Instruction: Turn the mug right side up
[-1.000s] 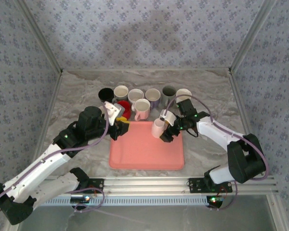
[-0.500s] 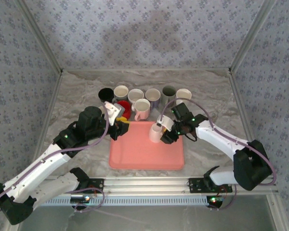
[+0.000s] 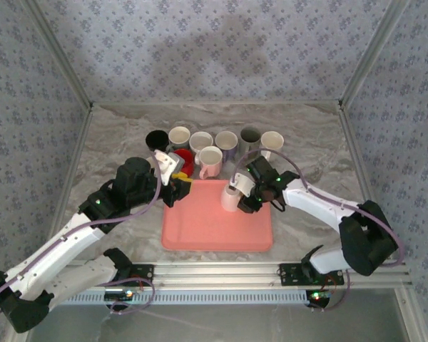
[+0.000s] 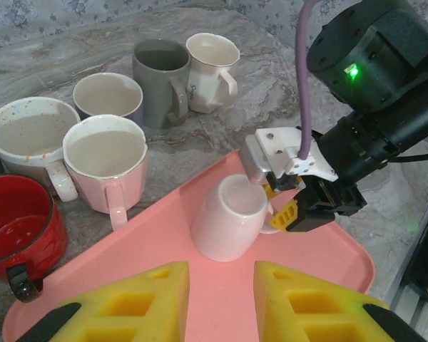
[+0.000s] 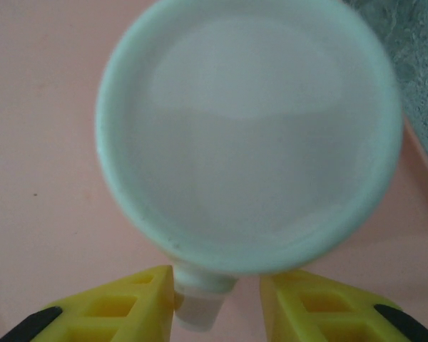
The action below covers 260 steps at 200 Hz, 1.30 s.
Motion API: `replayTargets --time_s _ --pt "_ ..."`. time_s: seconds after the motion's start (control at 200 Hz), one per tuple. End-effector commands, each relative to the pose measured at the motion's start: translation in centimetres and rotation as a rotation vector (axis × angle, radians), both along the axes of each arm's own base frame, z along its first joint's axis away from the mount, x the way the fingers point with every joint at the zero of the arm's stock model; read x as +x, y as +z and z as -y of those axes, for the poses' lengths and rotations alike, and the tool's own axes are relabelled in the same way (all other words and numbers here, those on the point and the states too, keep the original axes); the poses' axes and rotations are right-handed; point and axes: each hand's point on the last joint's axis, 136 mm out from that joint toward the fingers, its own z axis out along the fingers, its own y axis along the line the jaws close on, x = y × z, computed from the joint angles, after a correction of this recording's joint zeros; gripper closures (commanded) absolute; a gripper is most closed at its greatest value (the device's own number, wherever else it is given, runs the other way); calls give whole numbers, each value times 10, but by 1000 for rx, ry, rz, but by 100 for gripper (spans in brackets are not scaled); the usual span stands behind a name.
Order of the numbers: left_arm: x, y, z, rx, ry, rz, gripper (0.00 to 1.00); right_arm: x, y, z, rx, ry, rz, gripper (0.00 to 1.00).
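L end effector (image 4: 220, 285): over far-L corner of the tray, pads apart, nothing betw. them; no change in pose or opening vs a sec ago.
Red mug (image 4: 18, 221): upright on the worktop (image 3: 121, 142), just off the tray's far edge, beside L end effector.
Tray (image 3: 200, 239): pink, centre of worktop; carries just the task mug.
Row of mugs (image 3: 214, 140): behind tray, all upright.
Mug (image 4: 228, 224): white, upside down on far part of tray, base up; nudged slightly L and nearer.
Handle (image 5: 198, 299): sits betw. R pads.
R end effector (image 4: 287, 210): was wide open, has drawn in around handle. One pad at handle, small gap at the other; can't tell if grip is firm yet.
Meaning: approach done, grasp prob. closing. Lift + flip still to come, mug not yet righted.
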Motion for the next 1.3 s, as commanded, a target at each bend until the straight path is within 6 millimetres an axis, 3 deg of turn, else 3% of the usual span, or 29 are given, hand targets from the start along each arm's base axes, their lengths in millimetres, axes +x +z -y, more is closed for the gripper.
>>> replayTargets --time_s 0.0,0.17,0.38,0.585,0.69,1.074,1.294 --pt "3 1 0 2 2 23 71 4 -6 -1 -23 -23 4 66" --pt "4 1 -1 3 6 26 71 8 -8 -6 -24 -26 5 71" --pt "4 1 -1 6 7 29 71 16 -14 -4 -59 -42 12 88" --pt "5 0 -2 10 9 30 71 18 0 -12 -13 -36 41 100" --pt "5 -1 -2 14 11 30 71 18 12 -13 22 -37 68 100" --pt "8 4 -4 -14 36 38 71 -3 93 -11 290 -62 268 100" --pt "-6 25 8 -170 -13 -26 64 -19 166 -9 674 -154 319 100"
